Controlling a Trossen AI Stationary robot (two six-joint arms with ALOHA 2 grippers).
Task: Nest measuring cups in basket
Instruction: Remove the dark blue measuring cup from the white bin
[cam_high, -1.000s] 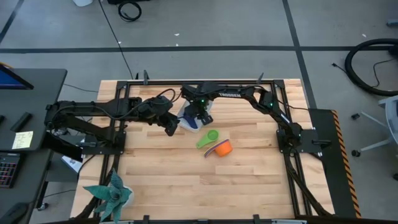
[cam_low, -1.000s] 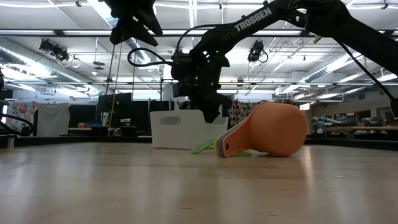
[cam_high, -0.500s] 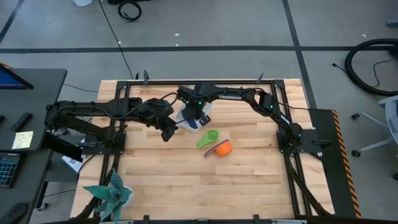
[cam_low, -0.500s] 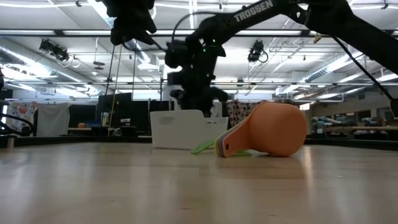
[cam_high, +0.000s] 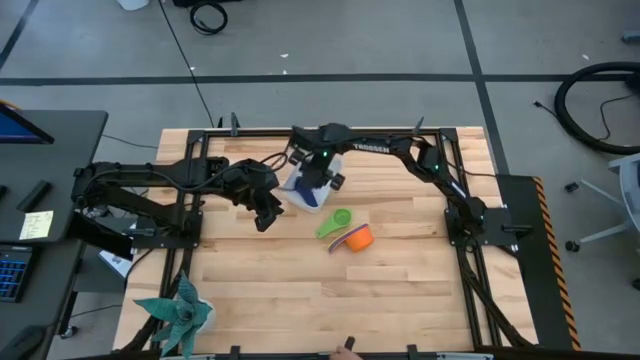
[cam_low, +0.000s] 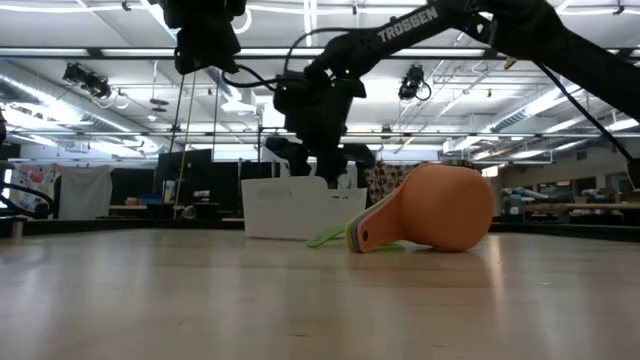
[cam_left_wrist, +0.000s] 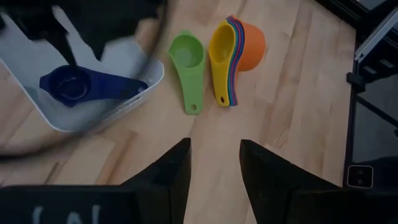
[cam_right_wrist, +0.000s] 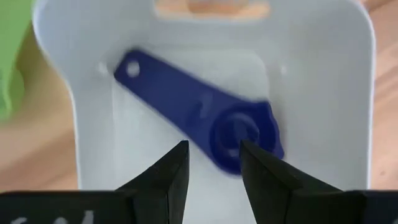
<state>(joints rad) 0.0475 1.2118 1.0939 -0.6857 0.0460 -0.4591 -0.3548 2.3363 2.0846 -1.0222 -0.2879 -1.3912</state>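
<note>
The white basket (cam_high: 300, 196) (cam_low: 290, 208) stands on the far middle of the table, with the dark blue cup (cam_right_wrist: 199, 115) (cam_left_wrist: 81, 84) lying flat on its floor. My right gripper (cam_right_wrist: 211, 165) (cam_high: 318, 183) hovers open just above the basket's inside. The green cup (cam_high: 335, 222) (cam_left_wrist: 186, 59) lies on the wood right of the basket. Beside it a nested stack (cam_high: 357, 238) (cam_left_wrist: 239, 43) rests on its side, orange cup outermost and yellow innermost. My left gripper (cam_left_wrist: 214, 165) (cam_high: 266, 217) hangs open above bare wood, left of and nearer than the basket.
A metal frame (cam_high: 190, 180) runs along the table's edges, and both arms reach in from it. A spiky green plant (cam_high: 180, 312) sits at the near left corner. Bare wood (cam_high: 330, 295) fills the near half of the table.
My left gripper has drawn back from the basket toward the table's near left. My right gripper has lifted a little out of the basket and stays above it. The dark blue cup lies in the basket; the green cup and the stack have not moved.
</note>
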